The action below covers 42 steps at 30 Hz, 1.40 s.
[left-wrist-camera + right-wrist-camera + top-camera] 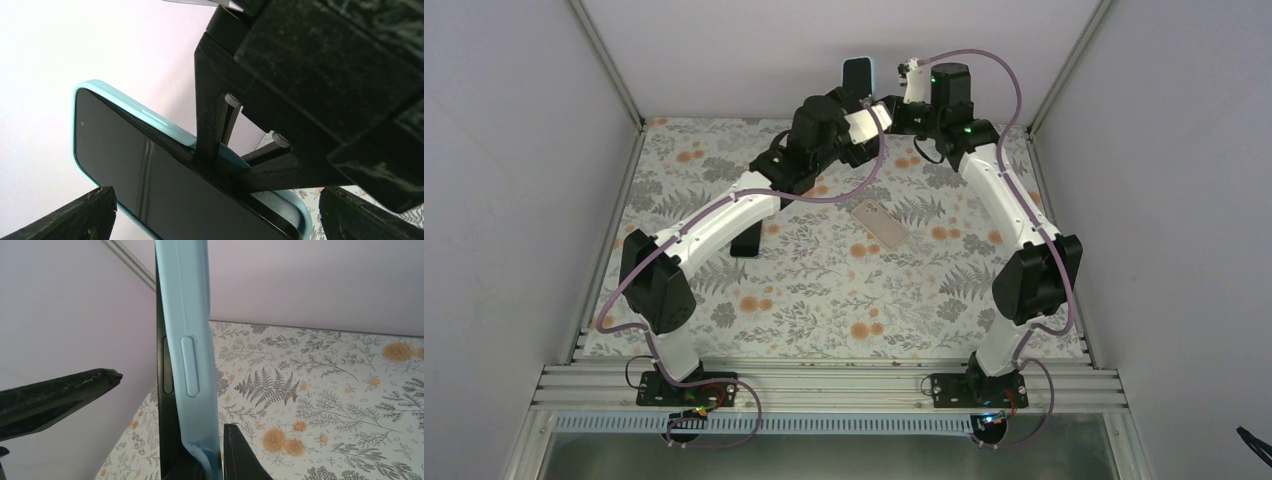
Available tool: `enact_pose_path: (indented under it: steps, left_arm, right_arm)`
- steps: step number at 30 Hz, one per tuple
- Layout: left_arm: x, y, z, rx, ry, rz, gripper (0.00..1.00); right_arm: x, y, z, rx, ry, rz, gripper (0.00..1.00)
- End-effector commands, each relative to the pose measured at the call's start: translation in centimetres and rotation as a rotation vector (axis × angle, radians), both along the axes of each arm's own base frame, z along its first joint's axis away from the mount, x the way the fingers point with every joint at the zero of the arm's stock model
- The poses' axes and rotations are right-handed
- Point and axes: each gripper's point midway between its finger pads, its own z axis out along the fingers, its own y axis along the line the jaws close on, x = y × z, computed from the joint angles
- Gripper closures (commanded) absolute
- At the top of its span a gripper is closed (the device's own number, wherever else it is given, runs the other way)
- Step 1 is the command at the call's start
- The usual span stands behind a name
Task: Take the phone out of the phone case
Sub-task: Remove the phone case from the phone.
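The phone [150, 185], dark screen facing the left wrist camera, sits in a light-blue phone case [187, 340] held upright in the air at the far back of the table [856, 75]. My right gripper [215, 452] is shut on the case's side wall near its lower end. There the blue lip is peeled away from the phone's black edge [165, 390]. My left gripper [215, 220] is open, one finger on each side of the phone and touching neither side. In the top view, the left gripper [861, 118] meets the right gripper [894, 103] just below the phone.
A tan flat rectangle [881, 222] lies mid-table on the floral cloth [824, 300]. A dark flat object [746, 242] lies under the left arm. The back wall is close behind the phone, and frame posts stand at both far corners.
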Motion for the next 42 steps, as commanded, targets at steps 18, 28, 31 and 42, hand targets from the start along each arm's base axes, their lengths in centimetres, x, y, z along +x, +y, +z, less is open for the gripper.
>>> enact_pose_path:
  steps: [18,28,31,42]
  left_arm:
    - [1.1,3.2,0.4,-0.065,0.014,0.05,0.02]
    - [0.5,3.7,0.7,-0.09,0.036,0.016,0.0]
    - [0.8,3.6,0.7,-0.094,0.037,0.022,0.0]
    - [2.6,7.9,4.5,-0.143,-0.175,0.325,0.03]
  right_arm:
    - [-1.7,0.4,4.8,0.051,-0.152,0.042,0.97]
    - [-1.6,0.6,4.7,0.052,-0.155,0.053,0.97]
    - [-1.6,0.6,4.7,0.051,-0.155,0.054,0.97]
    - [-2.0,0.9,4.1,0.05,-0.142,0.084,0.97]
